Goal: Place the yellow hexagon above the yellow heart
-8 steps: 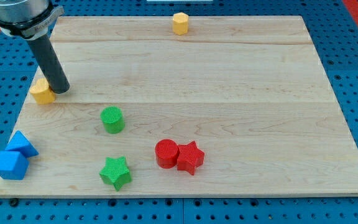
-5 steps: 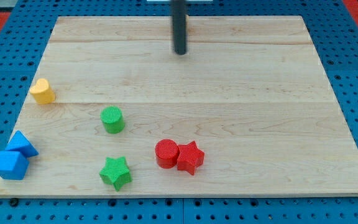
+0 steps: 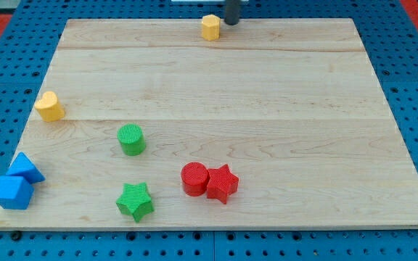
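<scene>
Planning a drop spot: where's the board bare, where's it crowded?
Bare: the middle and the view's right, between yellow hexagon and red star. Crowded: the view's lower left, around green cylinder, green star, blue blocks. My tip sits right of the hexagon.

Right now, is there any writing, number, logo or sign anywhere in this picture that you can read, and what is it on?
None: no word, number, brand or sign can be read anywhere in this view.
The wooden board is bare wood.
The yellow hexagon, yellow heart, green cylinder, green star, red cylinder, red star and two blue blocks carry no markings.
My tip is plain dark.
</scene>
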### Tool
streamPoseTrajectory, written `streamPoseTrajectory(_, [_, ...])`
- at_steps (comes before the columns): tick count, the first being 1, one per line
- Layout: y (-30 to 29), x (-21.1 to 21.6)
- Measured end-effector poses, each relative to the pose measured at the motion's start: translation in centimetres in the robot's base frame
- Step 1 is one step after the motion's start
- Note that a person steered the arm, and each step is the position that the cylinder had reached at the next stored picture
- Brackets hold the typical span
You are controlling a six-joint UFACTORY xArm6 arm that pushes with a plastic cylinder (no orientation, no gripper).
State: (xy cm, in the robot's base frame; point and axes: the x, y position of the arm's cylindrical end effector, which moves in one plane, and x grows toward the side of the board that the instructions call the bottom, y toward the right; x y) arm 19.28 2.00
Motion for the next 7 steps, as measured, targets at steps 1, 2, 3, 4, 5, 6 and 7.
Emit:
streamPoseTrajectory(1, [-4.5, 0.0])
streamPoseTrajectory(2, [-5.9, 0.8])
streamPoseTrajectory(3, [-3.5, 1.6])
streamPoseTrajectory(4, [0.2, 1.8])
streamPoseTrajectory(5, [-0.8, 4.1])
streamPoseTrajectory(6, [-4.8, 5.7])
streamPoseTrajectory(7, [-8.9, 6.9])
